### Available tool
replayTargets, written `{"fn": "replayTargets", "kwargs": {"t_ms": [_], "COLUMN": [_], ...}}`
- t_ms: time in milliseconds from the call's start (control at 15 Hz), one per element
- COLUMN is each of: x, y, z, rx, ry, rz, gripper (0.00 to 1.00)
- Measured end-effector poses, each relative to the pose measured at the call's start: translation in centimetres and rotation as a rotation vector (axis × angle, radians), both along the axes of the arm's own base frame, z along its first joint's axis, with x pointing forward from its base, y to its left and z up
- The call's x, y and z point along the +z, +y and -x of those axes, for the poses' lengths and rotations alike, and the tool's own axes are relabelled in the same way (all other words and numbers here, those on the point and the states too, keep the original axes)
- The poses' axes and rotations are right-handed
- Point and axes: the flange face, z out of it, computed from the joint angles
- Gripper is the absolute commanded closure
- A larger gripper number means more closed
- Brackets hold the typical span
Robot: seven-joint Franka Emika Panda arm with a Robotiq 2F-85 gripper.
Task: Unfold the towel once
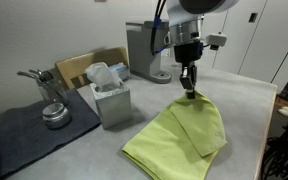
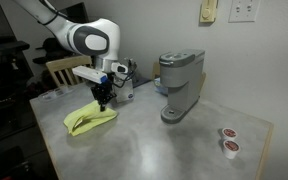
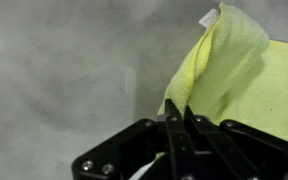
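Note:
The lime yellow-green towel [image 1: 179, 137] lies on the grey table, partly folded, with one corner lifted. My gripper [image 1: 189, 90] is shut on that raised corner and holds it a little above the table. In the wrist view the towel [image 3: 239, 70] hangs from the closed jaws [image 3: 178, 110], and its small white tag [image 3: 209, 17] shows at the top. The towel also shows in the exterior view from across the table [image 2: 90, 118], with the gripper [image 2: 103, 100] pinching its near edge.
A white box [image 1: 111, 100] stands next to a dark grey mat [image 1: 29, 130] with a metal bowl [image 1: 56, 115]. A grey coffee machine [image 2: 180, 85] stands mid-table, and two small pods [image 2: 228, 140] lie near the table's edge. A wooden chair [image 1: 84, 67] stands behind.

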Motion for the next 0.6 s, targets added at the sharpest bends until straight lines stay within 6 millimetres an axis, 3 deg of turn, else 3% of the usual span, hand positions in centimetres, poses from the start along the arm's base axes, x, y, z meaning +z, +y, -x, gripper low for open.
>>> {"fn": "replayTargets", "kwargs": {"t_ms": [600], "x": [-0.66], "y": [0.85], "z": [0.87], "rx": [0.157], "ry": [0.065], "rz": [0.103], "gripper": [0.99]}}
